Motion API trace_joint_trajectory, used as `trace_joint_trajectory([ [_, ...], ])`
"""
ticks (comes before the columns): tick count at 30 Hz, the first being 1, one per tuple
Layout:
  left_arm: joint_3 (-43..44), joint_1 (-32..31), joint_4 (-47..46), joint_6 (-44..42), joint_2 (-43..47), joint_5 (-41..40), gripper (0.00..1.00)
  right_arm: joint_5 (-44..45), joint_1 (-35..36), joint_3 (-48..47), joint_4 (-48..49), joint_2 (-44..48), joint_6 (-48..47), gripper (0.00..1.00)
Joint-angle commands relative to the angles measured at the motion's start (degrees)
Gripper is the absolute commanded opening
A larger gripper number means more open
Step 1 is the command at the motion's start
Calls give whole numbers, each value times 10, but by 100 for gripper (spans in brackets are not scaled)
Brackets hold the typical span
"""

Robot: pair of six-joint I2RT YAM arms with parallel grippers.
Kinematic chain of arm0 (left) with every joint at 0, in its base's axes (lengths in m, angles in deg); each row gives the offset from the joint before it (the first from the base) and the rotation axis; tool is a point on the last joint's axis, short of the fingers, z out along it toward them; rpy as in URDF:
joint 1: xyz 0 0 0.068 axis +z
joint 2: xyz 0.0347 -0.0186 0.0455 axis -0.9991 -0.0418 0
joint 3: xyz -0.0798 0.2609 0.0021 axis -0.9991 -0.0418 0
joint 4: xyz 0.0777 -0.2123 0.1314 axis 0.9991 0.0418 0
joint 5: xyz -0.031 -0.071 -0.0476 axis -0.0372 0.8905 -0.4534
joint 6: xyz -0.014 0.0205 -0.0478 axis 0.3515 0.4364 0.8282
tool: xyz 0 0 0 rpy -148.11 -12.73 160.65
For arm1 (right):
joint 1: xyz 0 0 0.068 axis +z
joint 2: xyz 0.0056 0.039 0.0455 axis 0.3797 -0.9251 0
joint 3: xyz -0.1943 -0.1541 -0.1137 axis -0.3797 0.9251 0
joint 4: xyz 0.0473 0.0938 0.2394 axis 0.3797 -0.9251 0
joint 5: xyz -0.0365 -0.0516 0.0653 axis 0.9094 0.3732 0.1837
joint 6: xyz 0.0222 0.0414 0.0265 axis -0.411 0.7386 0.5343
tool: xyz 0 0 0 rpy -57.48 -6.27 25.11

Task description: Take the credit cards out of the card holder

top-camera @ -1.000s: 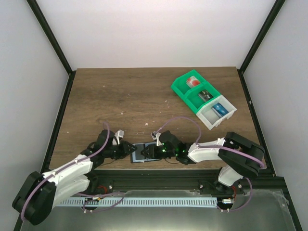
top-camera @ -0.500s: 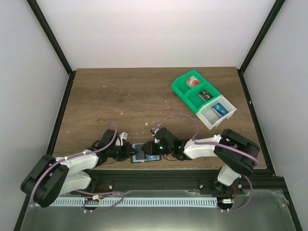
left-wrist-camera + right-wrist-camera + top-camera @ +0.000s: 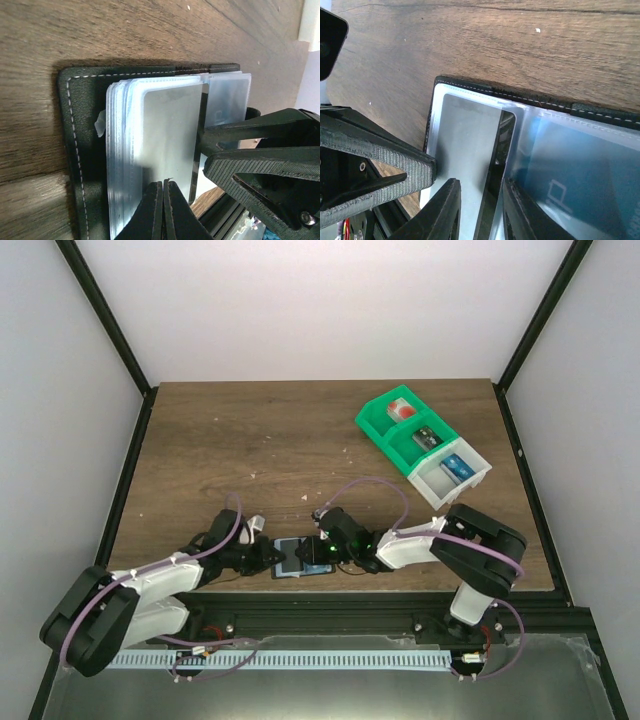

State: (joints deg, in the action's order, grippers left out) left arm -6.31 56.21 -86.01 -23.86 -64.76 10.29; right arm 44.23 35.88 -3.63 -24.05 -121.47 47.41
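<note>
Dark wood surface (image 3: 300,440), white walls (image 3: 320,310); card holder (image 3: 298,560) at near edge, left tool (image 3: 162,200) closed, right tool (image 3: 480,210) parted over it

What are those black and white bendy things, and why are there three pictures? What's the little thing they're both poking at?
They are two robot arms, the left arm and the right arm, bolted to the near edge of a wooden table. One picture looks down from a camera above and behind them. The other two come from small cameras on each wrist, so you see the pincers close up. Between the arms lies an opened card holder, a small wallet with clear plastic pockets. A blue credit card sits in one pocket. The left gripper is pinched shut at the pockets' edge; whether it holds one I cannot tell. The right gripper has its jaws apart, either side of a dark strip. Farther back stands a green-and-white bin with small items inside.
</note>
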Motion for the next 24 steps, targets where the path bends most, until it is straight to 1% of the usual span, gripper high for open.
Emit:
trace_joint_trajectory([
  [1,11,0,19,-13,4,-7,0,-3,-4,-13,-2,-11,-1,25],
  [7,11,0,27,-21,-18,-10,0,-6,-4,-9,5,-12,2,24],
  [13,6,0,27,-26,-27,-13,0,-22,-10,15,46,-9,17,20],
  [19,2,0,23,-23,-22,-11,0,-31,-17,30,67,-3,24,16],
  [24,1,0,24,-21,-18,-12,0,-42,-20,35,86,-6,29,14],
])
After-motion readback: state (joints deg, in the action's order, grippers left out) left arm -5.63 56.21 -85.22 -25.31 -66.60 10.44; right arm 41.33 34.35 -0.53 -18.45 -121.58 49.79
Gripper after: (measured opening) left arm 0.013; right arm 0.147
